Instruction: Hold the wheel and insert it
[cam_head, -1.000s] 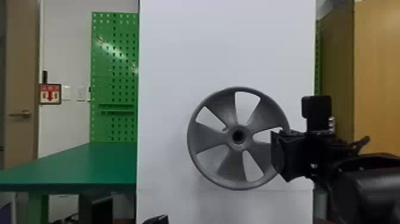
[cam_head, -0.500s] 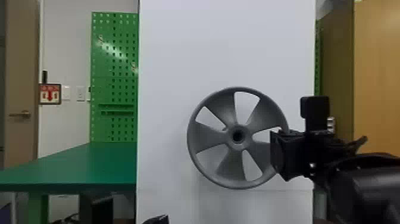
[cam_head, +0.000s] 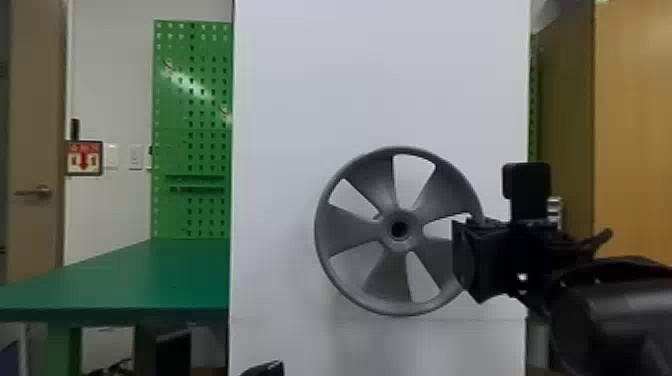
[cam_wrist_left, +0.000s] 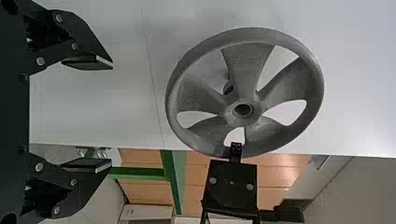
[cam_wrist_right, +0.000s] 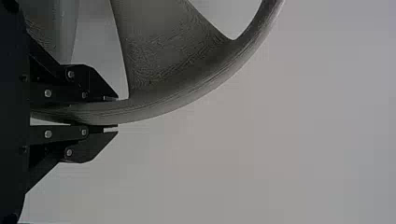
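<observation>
In the head view my right gripper (cam_head: 467, 262) holds the grey five-spoked wheel (cam_head: 350, 230) by its right-hand rim, the wheel's face toward the camera in front of the white panel. The right wrist view has the rim of the wheel (cam_wrist_right: 173, 100) clamped between the two fingers of my right gripper (cam_wrist_right: 116, 112). Low in the head view, the tip of my left gripper (cam_head: 265, 369) pokes in, below and left of the wheel. It stands open with nothing between its fingers in the left wrist view (cam_wrist_left: 111, 114), facing the wheel (cam_wrist_left: 247, 70). Behind the spokes, a small round part (cam_wrist_left: 228, 87) is partly hidden.
A tall white panel (cam_head: 300, 90) stands upright behind the wheel. To its left are a green table (cam_head: 130, 280) and a green pegboard (cam_head: 200, 100); a wooden cabinet (cam_head: 635, 125) is at the right, behind the right arm.
The right gripper and the wheel have shifted very slightly to the left in the head view, the grip unchanged. The left gripper's tip has hardly moved.
</observation>
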